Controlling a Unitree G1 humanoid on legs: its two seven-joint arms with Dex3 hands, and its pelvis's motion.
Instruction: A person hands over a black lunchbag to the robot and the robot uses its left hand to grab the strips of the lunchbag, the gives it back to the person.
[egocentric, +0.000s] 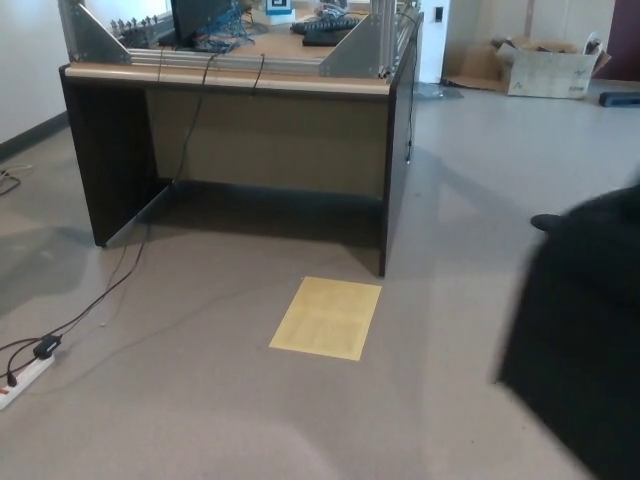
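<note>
A large black blurred shape (580, 330) fills the right edge of the head view, from mid height down to the bottom corner. It looks like the black lunchbag coming in from the right, but blur hides its straps and outline. No person's hand is distinguishable. Neither of my hands shows in the frame.
A dark desk (240, 150) with metal framing and cables on top stands ahead. A yellow sheet (327, 317) lies on the grey floor in front of it. A power strip (25, 378) and cable run at the left. A cardboard box (550, 68) sits far back right.
</note>
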